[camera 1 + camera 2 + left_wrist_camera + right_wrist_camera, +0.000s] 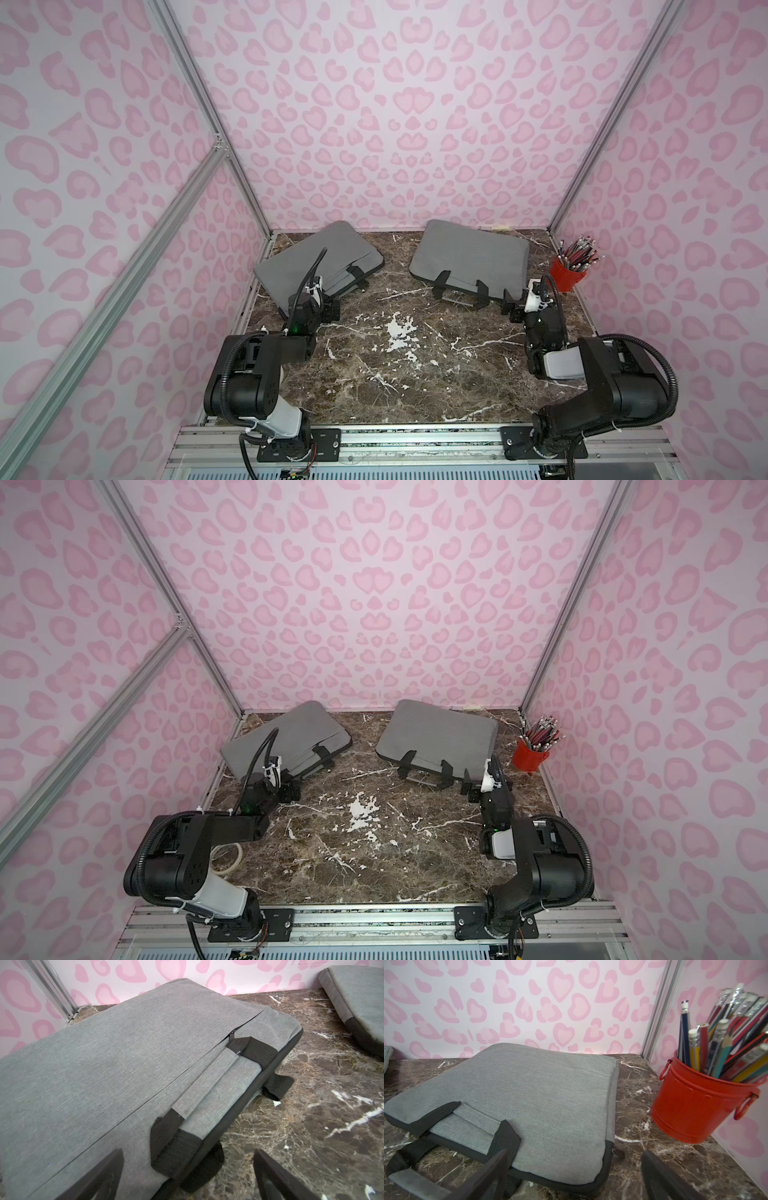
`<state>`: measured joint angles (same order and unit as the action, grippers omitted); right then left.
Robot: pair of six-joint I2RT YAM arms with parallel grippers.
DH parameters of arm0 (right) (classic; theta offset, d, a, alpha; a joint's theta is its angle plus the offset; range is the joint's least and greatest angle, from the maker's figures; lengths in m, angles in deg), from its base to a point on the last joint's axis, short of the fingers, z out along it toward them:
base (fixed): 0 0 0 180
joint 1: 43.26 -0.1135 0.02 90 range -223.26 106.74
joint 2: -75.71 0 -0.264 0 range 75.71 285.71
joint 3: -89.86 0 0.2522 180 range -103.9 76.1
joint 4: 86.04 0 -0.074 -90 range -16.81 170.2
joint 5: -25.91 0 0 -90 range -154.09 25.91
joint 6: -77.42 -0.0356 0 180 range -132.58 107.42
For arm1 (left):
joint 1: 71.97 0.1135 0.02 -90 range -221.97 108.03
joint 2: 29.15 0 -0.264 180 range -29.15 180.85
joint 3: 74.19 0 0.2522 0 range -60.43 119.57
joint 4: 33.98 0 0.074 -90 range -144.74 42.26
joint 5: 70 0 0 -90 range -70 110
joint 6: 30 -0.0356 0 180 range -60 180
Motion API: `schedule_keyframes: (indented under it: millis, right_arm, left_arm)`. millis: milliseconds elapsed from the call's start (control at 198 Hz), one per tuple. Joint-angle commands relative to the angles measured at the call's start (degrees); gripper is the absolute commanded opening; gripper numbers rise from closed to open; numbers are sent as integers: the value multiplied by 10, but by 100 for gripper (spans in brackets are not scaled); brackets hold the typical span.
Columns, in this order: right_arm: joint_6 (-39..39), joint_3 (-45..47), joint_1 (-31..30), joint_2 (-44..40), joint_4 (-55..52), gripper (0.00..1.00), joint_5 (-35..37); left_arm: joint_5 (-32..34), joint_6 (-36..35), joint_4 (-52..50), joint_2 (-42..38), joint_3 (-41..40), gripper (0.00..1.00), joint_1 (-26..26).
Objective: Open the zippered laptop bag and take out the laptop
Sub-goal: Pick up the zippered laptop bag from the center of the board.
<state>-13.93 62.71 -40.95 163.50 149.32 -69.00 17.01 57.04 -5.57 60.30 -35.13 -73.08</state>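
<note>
Hovering left gripper [189, 1153]: its jaws are spread wide with nothing between them. It hangs low at the near edge of the left bag [124, 1064], one finger over fabric and one over bare table [311, 1105], probably lined up to work along that edge.
Poised right gripper [575, 1155]: equally wide and empty. It is aimed at the near corner of the right bag [529, 1088], which lies flat just ahead of it.
Zip on right bag: the corner pull [613, 1150] sits just ahead of the right gripper. The zip looks fully closed, which likely explains the aim.
Zip on left bag: the pocket pull [232, 1035] lies farther ahead of the left gripper, past the handle [207, 1086]. It seems to close a front seam.
Task's laptop: not visible. It is presumably inside one of the closed bags, but which one cannot be told.
Beside right gripper: the red bucket [695, 1105] of pencils [726, 1043] stands a little ahead on its outer side, apart from the bag. A wide swing could tip it.
Step judged: opening has not yet begun.
</note>
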Motion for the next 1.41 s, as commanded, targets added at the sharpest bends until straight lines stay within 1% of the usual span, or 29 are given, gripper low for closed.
schedule_keyframes:
  millis: [0,973,1079,1235,1286,1336,1407]
  right_arm:
    - [-1,-2,0,3,22,100,1]
    - [-1,1,0,1,25,100,-1]
    - [9,0,0,-13,12,100,-17]
    - [7,-6,0,-52,-31,100,-13]
    - [7,-9,0,-68,-51,100,-13]
    - [5,-13,0,-90,-73,100,-7]
    - [-9,-25,-2,-128,-123,100,9]
  left_arm:
    - [-1,-1,27,0,2,100,0]
    - [-1,0,27,0,1,100,0]
    - [-2,0,27,0,2,100,1]
    - [-6,2,31,-3,0,100,4]
    - [-5,3,1,-12,13,100,5]
    - [-12,2,-51,-28,34,100,6]
    - [-29,-6,-110,-51,59,100,6]
